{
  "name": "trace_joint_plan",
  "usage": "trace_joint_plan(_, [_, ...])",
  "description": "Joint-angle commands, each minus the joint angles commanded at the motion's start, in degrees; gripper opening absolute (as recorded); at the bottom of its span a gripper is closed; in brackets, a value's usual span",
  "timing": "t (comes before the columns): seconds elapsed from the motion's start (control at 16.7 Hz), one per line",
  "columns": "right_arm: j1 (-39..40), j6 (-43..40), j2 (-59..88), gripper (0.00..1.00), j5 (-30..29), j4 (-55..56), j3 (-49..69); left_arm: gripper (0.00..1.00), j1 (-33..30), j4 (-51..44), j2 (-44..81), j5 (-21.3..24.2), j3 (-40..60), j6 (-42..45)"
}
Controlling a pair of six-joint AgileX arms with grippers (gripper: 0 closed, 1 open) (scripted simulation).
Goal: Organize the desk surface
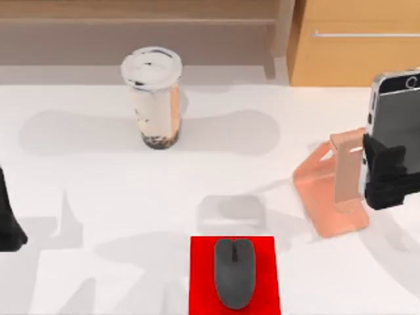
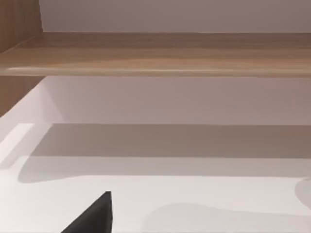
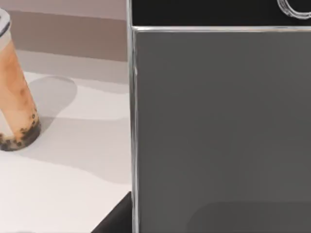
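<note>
The white desk surface (image 1: 98,197) carries a bubble tea cup (image 1: 152,98) standing upright at the back left. A grey mouse (image 1: 234,272) lies on a red mat (image 1: 203,275) at the front middle. At the right, a translucent pink phone stand (image 1: 331,190) rests on the desk. My right gripper (image 1: 387,174) is shut on a dark-screened phone (image 1: 397,111), holding it upright just right of the stand's back. In the right wrist view the phone (image 3: 218,126) looms close, with the cup (image 3: 14,97) beyond it. My left gripper (image 1: 10,223) sits parked at the left edge.
A wooden shelf (image 1: 131,20) runs along the back, also seen as the shelf (image 2: 155,53) in the left wrist view. A tan cabinet (image 1: 354,56) with a metal handle stands at the back right. Bare desk lies between the cup and the mat.
</note>
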State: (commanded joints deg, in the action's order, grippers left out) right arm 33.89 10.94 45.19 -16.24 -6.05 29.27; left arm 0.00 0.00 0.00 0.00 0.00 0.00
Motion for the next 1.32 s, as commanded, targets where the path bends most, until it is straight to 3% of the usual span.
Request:
trace_joint_plan(0.48, [-1.19, 5.06, -1.37, 0.00, -0.73, 5.15, 2.32, 1.00, 0.00, 0.00, 0.00, 0.00, 0.00, 0.00])
trace_joint_plan(1.32, [-3.49, -4.51, 18.80, 0.00, 3.67, 14.57, -1.54, 1.00, 0.00, 0.00, 0.00, 0.00, 0.00, 0.00])
